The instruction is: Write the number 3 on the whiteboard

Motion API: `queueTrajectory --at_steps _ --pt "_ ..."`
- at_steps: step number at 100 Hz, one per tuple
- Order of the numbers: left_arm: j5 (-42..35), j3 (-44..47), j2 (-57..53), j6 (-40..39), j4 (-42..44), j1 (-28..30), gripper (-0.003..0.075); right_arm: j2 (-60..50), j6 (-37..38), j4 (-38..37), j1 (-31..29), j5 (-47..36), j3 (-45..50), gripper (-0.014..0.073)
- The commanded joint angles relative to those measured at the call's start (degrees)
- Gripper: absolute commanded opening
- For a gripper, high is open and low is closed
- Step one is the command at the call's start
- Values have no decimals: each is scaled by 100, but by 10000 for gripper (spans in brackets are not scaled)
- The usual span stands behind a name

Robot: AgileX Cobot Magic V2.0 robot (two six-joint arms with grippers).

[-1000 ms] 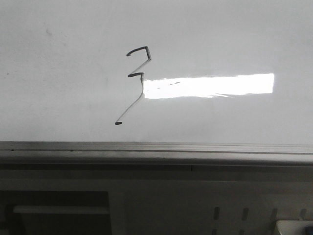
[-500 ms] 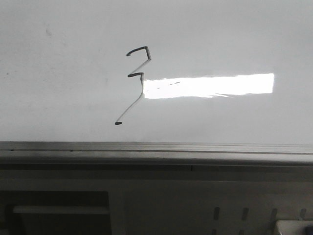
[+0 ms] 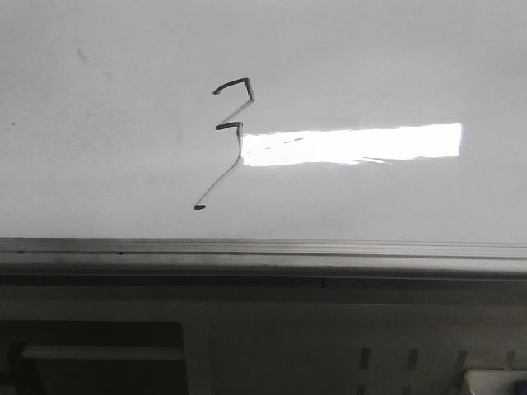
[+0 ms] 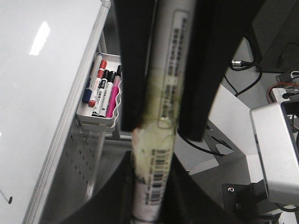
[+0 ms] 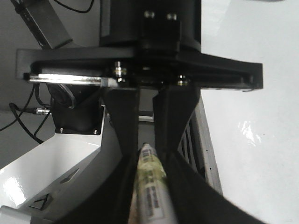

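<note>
The whiteboard [image 3: 370, 66] fills the front view above its grey frame edge [image 3: 263, 251]. The number 3 [image 3: 233, 127] is drawn on it in thin black zigzag strokes with a long slanting tail. No gripper shows in the front view. In the left wrist view, my left gripper [image 4: 150, 186] is shut on a white marker [image 4: 166, 84]. My right gripper [image 4: 161, 130] closes on the same marker from the opposite side. In the right wrist view, my right gripper [image 5: 149, 186] holds the marker [image 5: 152, 196] and my left gripper [image 5: 145, 149] faces it. The whiteboard [image 5: 252, 116] lies beside them.
A bright glare patch [image 3: 354, 144] lies right of the number. A grey slotted cabinet [image 3: 370, 346] stands below the frame. A white tray [image 4: 93, 122] with several markers hangs by the board's edge. Cables and a silver box [image 4: 275, 144] are beside the arms.
</note>
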Motion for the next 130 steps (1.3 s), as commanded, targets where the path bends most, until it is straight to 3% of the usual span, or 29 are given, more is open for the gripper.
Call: queueTrajectory --at_steps 1,8,15,31,45,59,80,99,130 --pt "-546 -188 -29 -179 -338 8 -20 -73 -71 376 37 -208 -219 310" --pt "-546 -188 -29 -179 -338 8 -20 -113 -71 376 10 -333 -219 412" --pt "-546 -188 -29 -189 -338 8 -20 -210 -71 365 -19 -540 -219 451" --pt "-747 -177 -29 -336 -300 8 -20 -583 -71 343 -218 -1009 -219 452" --pt "-1542 -22 -83 -890 -17 8 -20 -977 -30 343 -672 -1047 -219 432" --pt "-2799 449 -142 -1703 107 8 -20 -1377 57 343 -1265 -838 -209 317" --pt "-4552 1489 -142 -2401 97 8 -20 -1834 300 343 -2028 -531 116 -75" --pt "-5958 2203 -92 -2504 -680 8 -20 -2134 362 343 -2405 -606 828 -62" --pt "-6547 2361 359 -2504 -737 8 -20 -2173 362 590 -2464 -1558 1846 -64"
